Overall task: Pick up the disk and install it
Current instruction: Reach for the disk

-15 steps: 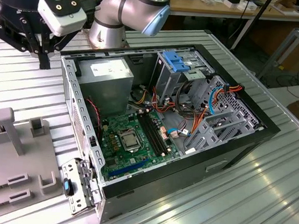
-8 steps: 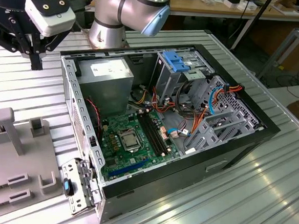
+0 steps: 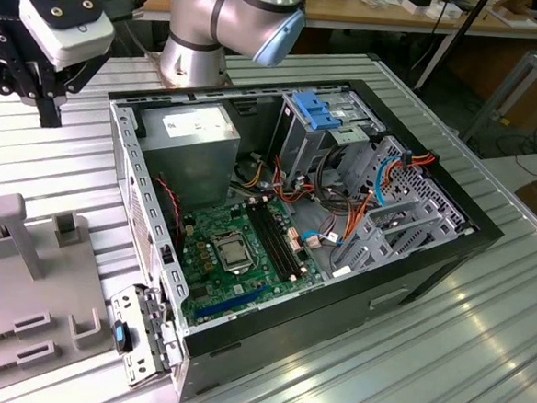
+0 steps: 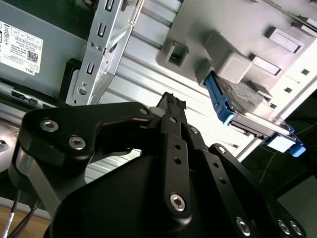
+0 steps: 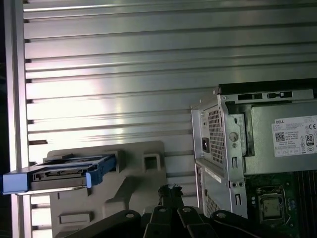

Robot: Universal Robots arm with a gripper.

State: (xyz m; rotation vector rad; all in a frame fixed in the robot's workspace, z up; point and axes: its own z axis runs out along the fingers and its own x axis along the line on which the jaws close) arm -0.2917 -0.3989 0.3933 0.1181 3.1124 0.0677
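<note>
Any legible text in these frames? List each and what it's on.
Little text I can quote with confidence.
Power supply, white label: "DELL" logo and an "80" mark; codes and fine print too small to read.
Disk: no print legible in either wrist view.
Board: markings too small to read.

Exterior view: high, oblique, over whole computer case [image 3: 287,327]. Both wrist views: close behind gripper [image 4: 172,103], looking past it; share disk [image 5: 64,171], case corner.
</note>
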